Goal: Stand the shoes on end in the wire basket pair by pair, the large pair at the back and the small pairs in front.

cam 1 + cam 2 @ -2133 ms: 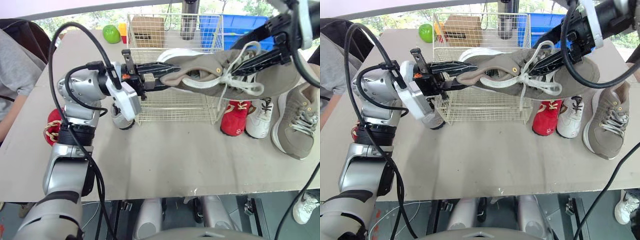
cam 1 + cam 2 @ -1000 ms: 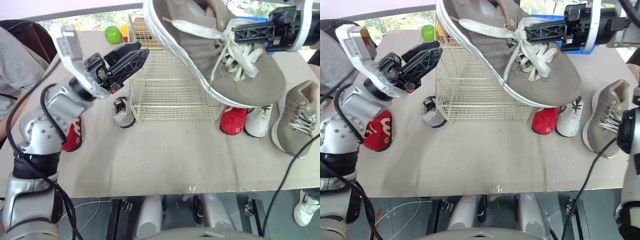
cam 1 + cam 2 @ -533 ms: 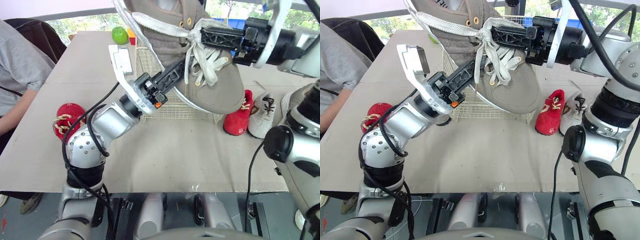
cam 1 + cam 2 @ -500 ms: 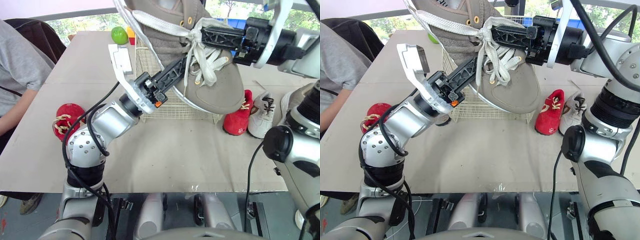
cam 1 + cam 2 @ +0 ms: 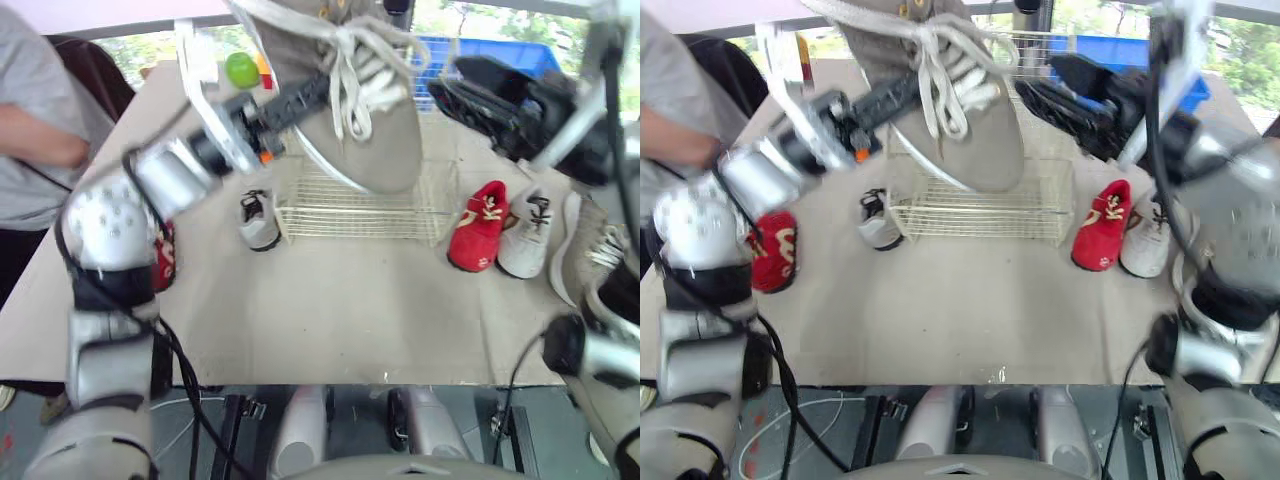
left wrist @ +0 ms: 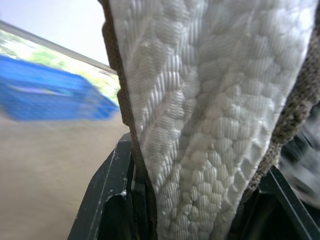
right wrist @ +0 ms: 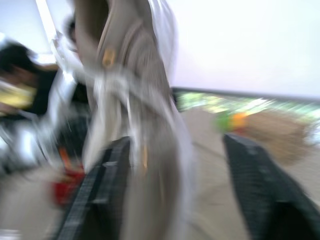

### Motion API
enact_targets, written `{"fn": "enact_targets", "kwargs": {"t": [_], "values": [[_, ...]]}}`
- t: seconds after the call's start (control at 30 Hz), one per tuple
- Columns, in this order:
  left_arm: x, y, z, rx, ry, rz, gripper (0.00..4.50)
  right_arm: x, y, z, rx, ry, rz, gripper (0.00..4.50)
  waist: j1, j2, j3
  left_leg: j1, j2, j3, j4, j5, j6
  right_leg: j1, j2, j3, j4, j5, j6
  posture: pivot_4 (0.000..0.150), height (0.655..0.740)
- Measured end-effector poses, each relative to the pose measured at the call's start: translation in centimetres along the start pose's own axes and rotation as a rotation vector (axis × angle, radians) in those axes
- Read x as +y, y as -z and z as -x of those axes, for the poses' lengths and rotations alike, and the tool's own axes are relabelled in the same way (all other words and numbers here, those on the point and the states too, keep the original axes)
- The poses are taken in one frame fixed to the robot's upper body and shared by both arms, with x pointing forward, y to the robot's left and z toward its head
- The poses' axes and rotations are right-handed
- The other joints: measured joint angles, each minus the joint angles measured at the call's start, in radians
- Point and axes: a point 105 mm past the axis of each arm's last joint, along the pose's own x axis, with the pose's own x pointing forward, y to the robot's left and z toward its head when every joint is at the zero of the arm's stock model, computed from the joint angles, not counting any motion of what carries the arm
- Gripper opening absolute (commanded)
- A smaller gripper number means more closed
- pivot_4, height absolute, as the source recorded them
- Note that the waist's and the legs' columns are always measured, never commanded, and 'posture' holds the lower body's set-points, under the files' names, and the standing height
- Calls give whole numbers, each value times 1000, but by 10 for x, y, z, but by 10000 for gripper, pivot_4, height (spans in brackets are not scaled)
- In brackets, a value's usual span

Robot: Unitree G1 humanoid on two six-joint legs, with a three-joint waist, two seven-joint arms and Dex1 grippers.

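Left eye view: left tool [image 5: 315,92] grips big shoe [image 5: 372,140] over basket [image 5: 350,215]; right tool [image 5: 447,78] spread wide. Lower it vertically at the basket's twelve o'clock.

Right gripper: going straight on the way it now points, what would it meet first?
Probably the large grey shoe that the left gripper holds, just ahead of the open right gripper.

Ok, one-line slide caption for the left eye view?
Left gripper holds the large grey shoe toe-down over the wire basket; right gripper open beside it.
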Motion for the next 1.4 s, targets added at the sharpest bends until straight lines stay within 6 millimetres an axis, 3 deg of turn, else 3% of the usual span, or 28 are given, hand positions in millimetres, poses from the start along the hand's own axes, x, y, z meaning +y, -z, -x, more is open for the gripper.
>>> {"fn": "enact_targets", "kwargs": {"t": [0.1,0.2,0.27,0.37,0.5,0.8,1.03,1.23,1.4], "values": [[3,-53,-14,-79,12,-100,15020,11,15,15,9,8,59,35039,-4,0,0,0,-1,3,0,1,-2,0,-1,3,-2,0,0,1500,7400],[7,-83,-35,-129,1,-223,15020,20,15,29,-24,32,107,35039,-1,0,0,2,-1,2,0,1,-1,2,-1,2,-3,0,0,1500,7400],[17,-90,-44,-127,-43,-390,15020,24,18,41,-15,63,132,35039,-1,0,0,2,-1,3,-1,0,0,3,-1,2,-3,0,0,1500,7400],[31,-78,-52,-24,-70,-705,15020,25,25,54,9,110,139,35039,-3,0,0,4,-1,4,-2,0,0,4,0,3,-4,0,0,1500,7400],[40,-43,-62,124,-14,-849,15020,30,20,61,-13,149,170,35039,-4,0,0,3,0,4,-2,0,1,4,-1,4,-4,0,0,1500,7400],[53,14,-45,486,159,-844,15020,37,21,64,-15,196,169,35039,-23,-1,1,3,0,4,-2,-1,1,3,0,4,-5,0,0,1500,7400],[71,18,-26,663,87,-897,15020,44,27,60,3,173,157,35039,-28,-1,1,4,0,3,-2,-1,1,3,0,4,-4,0,0,1500,7400],[76,9,-20,669,31,-929,43225,47,28,59,11,154,171,35970,-30,-1,0,7,0,4,-2,-1,1,4,0,5,0,0,1,1500,7400],[77,-6,-7,641,5,-905,44376,44,29,58,14,153,167,35970,-31,-1,1,6,0,4,-2,-1,1,4,0,5,0,0,0,1500,7400]]}}
